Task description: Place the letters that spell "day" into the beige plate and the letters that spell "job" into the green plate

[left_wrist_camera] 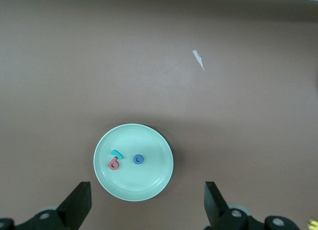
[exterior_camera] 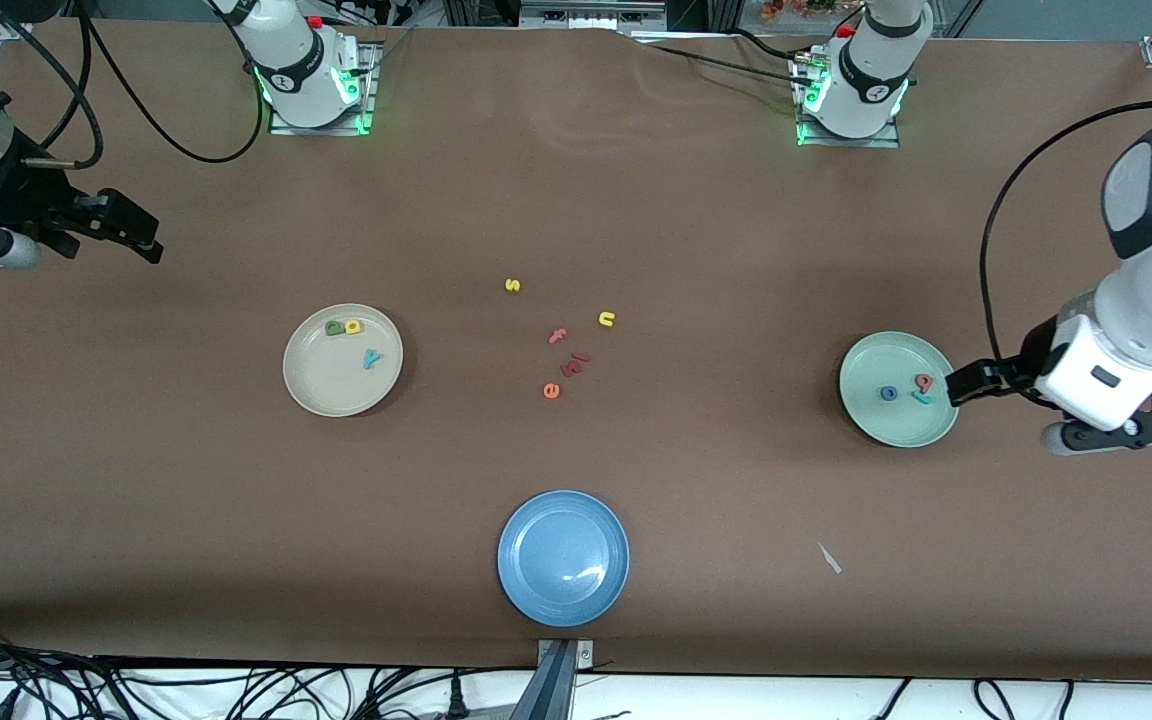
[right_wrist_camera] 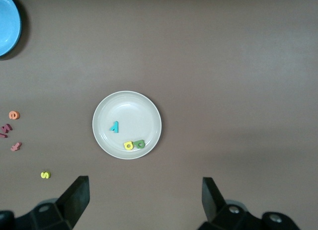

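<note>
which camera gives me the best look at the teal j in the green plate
The left wrist view: the teal j lies in plain sight in the green plate, touching the red b. In the front view the j is a tiny sliver beside the left hand. The right wrist view does not show it.

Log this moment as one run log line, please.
beige plate: d, a, y in | green plate: j, o, b in | left gripper: open, above green plate | right gripper: open, idle

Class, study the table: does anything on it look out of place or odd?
One thing: a small pale scrap lies on the bare table, nearer the front camera than the green plate. It is no letter and looks like stray litter.
</note>
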Robot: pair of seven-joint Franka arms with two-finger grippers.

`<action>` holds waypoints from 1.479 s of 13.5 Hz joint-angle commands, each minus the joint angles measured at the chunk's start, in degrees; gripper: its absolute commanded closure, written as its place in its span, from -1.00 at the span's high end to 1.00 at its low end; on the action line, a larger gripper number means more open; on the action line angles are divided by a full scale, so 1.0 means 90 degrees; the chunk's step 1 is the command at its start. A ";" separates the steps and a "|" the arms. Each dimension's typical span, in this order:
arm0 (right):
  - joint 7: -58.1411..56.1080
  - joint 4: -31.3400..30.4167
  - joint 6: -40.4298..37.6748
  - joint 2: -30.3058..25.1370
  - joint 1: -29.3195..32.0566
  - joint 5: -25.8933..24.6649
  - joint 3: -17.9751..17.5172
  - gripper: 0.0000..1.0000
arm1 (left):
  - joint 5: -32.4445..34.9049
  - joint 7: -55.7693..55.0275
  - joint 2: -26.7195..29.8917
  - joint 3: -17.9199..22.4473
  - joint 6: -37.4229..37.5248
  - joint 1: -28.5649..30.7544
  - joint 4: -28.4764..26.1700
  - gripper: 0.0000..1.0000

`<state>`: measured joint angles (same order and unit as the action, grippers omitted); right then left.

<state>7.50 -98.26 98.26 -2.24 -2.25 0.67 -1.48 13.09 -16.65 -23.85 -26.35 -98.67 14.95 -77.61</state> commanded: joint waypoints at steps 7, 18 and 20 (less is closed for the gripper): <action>0.0104 -0.0039 0.0000 0.0083 -0.0140 -0.0025 0.0115 1.00 | -0.1777 0.1645 0.0237 0.4013 0.0133 -0.3039 0.0322 1.00; 0.0046 0.0020 0.0010 0.0122 -0.0218 -0.0065 0.0076 1.00 | -0.1660 0.1733 0.0189 0.2166 0.0123 -0.1417 0.0351 1.00; 0.0046 0.0020 0.0010 0.0132 -0.0209 -0.0035 0.0086 1.00 | -0.1660 0.1733 0.0179 0.2166 0.0123 -0.1369 0.0361 1.00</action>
<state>7.84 -98.66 98.39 -1.17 -3.78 0.67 -1.02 -1.38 -2.56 -22.38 -6.27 -98.15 1.62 -74.67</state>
